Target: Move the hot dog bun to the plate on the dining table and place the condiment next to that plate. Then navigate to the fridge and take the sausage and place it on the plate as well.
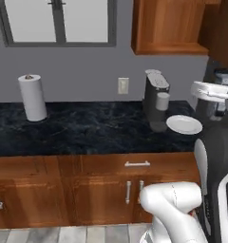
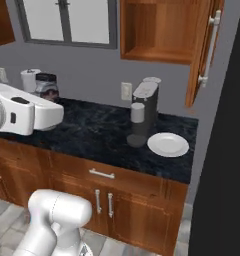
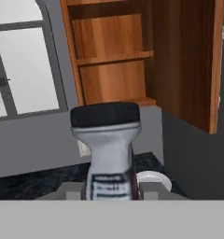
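Hand view | condiment (image 3: 109, 154) upright, long axis vertical, black cap up | jaws clamped around its middle

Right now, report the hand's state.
Hand: closed on the small grey condiment bottle with a black cap.

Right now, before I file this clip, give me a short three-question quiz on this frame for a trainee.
1. True or false: the gripper is shut on the condiment.
2. What stands just left of the white plate on the counter? A) coffee machine B) toaster C) kettle
3. Fill in: the wall cabinet above the counter has its door ____.

Key: 1 true: the bottle sits upright between the fingertips in the hand view. 2 A. 3 open, shelves bare.
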